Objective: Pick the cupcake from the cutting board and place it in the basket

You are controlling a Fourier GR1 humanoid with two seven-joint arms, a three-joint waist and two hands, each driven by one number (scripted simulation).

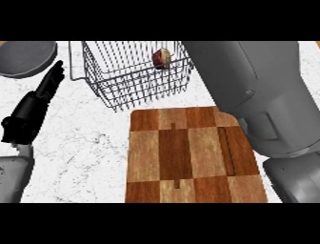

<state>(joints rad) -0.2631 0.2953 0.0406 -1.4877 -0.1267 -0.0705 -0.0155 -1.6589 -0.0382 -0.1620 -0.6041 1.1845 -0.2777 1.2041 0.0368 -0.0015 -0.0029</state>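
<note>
Right forearm (pixel 275 109) nearest, reaching over bare cutting board (pixel 191 157) to basket (pixel 121 76); right hand hidden, fingers' state impossible to tell.
Cupcake (pixel 162 57) inside basket, high near rear wall. Best released low, then lifted out clear of wires. Left hand (pixel 47 86) resting open over counter (pixel 78 152), fingers straight.

I work at a kitchen counter. A white marbled countertop (pixel 85 152) spreads below me, with wooden edging at its far corners. On it lie a chequered wooden cutting board (pixel 191 157), a wire basket (pixel 131 78) holding a cupcake (pixel 162 57), and a grey frying pan (pixel 24 58) at the upper left: cookware and food-preparation items typical of a kitchen.
</note>
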